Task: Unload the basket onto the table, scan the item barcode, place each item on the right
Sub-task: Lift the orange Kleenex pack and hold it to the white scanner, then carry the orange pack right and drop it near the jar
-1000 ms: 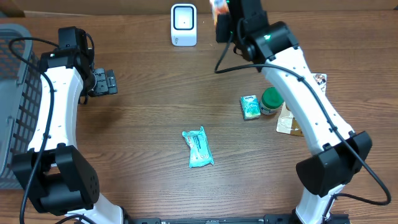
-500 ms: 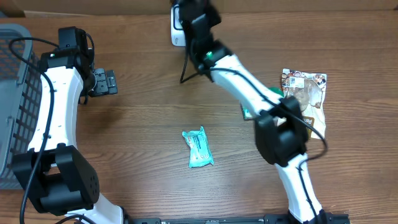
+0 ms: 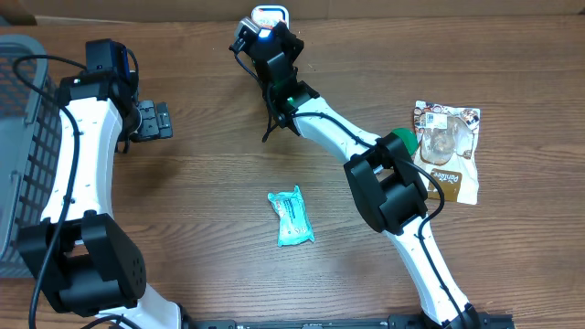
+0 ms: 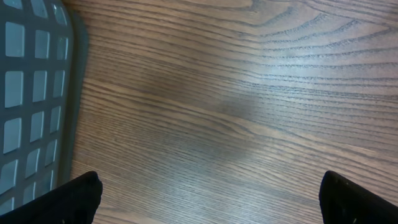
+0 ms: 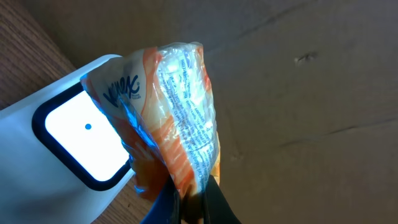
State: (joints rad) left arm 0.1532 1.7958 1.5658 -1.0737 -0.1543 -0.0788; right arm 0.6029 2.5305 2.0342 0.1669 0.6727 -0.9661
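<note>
Right end effector (image 5: 189, 202): jaws closed together on the lower edge of an orange Kleenex tissue pack (image 5: 177, 106). The pack stands roughly upright above the fingers. Its printed face is directly in front of the barcode scanner (image 5: 74, 140), overlapping the right edge of the lit window in the right wrist view. Whether pack and scanner touch cannot be told. No barcode is legible on the visible faces. A cardboard panel (image 5: 311, 81) fills the background.

In the overhead view the scanner (image 3: 270, 12) sits at the far edge of the desk (image 3: 201, 201). The right arm reaches across to it from the near right.

Left end effector (image 3: 160, 120): jaws apart and holding nothing. It is over bare desk, well apart from the scanner. In the left wrist view its two fingertips (image 4: 81, 193) sit at the lower corners with only wood grain between them. The grey mesh basket (image 4: 31, 93) lies along the left edge.

Other items on the desk:
- A teal packet (image 3: 291, 217) lies flat near the centre, clear of both arms.
- A green-lidded jar (image 3: 402, 141) is at the right, partly hidden by the right arm.
- A snack bag (image 3: 446, 151) lies just beside the jar.
</note>
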